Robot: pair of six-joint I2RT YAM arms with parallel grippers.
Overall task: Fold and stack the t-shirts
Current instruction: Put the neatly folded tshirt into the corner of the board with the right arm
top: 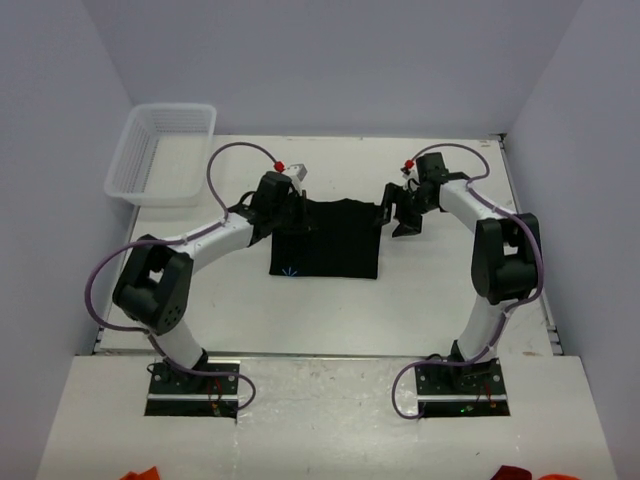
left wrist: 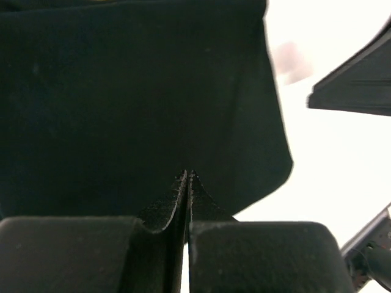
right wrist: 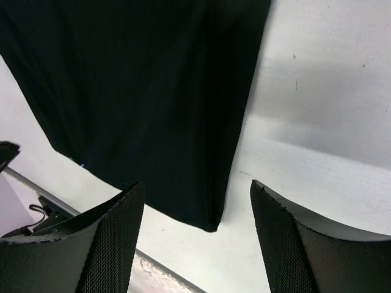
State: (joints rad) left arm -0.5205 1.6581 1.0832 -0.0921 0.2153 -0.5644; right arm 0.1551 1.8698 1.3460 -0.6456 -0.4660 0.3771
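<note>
One black t-shirt lies folded into a flat rectangle on the white table between the two arms. My left gripper is at the shirt's far left corner. In the left wrist view its jaws are shut, tips above the black cloth, and white table shows through the slit between them. My right gripper hangs just off the shirt's far right edge. In the right wrist view it is open and empty above the cloth's corner.
A white mesh basket stands empty at the table's far left corner. The table's white surface runs to raised edges at the right and front. A dark part of the other arm shows at the right of the left wrist view.
</note>
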